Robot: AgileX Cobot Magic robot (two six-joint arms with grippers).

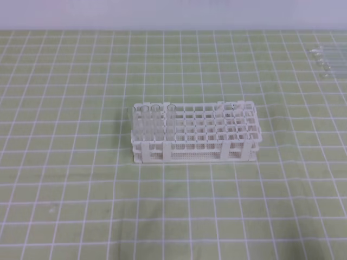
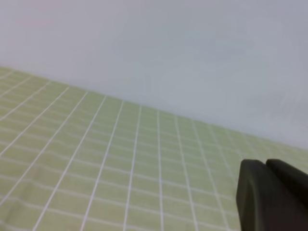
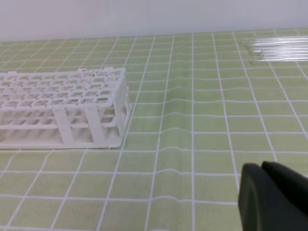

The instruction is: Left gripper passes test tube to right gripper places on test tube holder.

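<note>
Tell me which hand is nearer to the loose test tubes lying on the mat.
Right, judging by the wrist views. The right hand sees the loose test tubes ahead of it, far right on the mat. The left hand sees only mat and wall, no tubes.

Only black finger ends of the 2 arms on show here.

Down in the lower right corner of the left wrist view sits the left gripper: matte black, chunky, with rounded edges and a thin seam splitting it into 2 blocks. Same story in the right wrist view, where the right gripper is a smooth black mass with a curved front and 1 dark groove. No cables, screws or labels can be made out.
</note>
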